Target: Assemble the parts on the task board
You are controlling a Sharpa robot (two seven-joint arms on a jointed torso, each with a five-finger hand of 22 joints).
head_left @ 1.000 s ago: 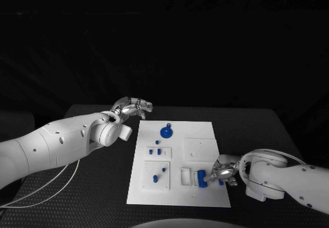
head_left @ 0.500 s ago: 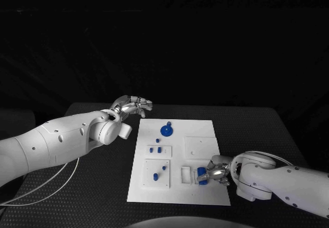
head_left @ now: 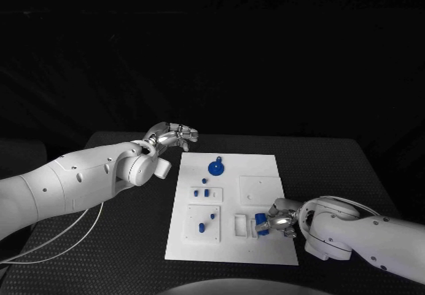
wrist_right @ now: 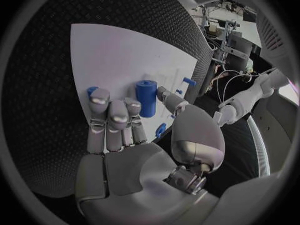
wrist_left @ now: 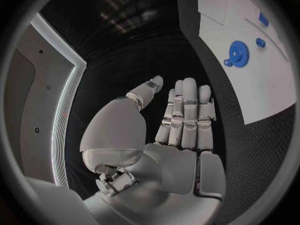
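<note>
Movement since a second ago is all on your right side: the right hand (head_left: 276,221) has slid in from the near right part of the task board (head_left: 261,166) toward its middle, and it now sits over the blue cylinder (wrist_right: 146,97) by the near edge. In the right wrist view its fingers are curled in and side by side, the thumb set apart on the cylinder's other side; you cannot tell whether they touch it. Your left hand (head_left: 174,135) has not shifted; it hovers off the board's far left corner above the worktop (head_left: 336,160), fingers straight and pressed together, holding nothing. You have one blue gear (head_left: 215,167) on the far part of the board, and one large cylinder and several small blue pegs.
</note>
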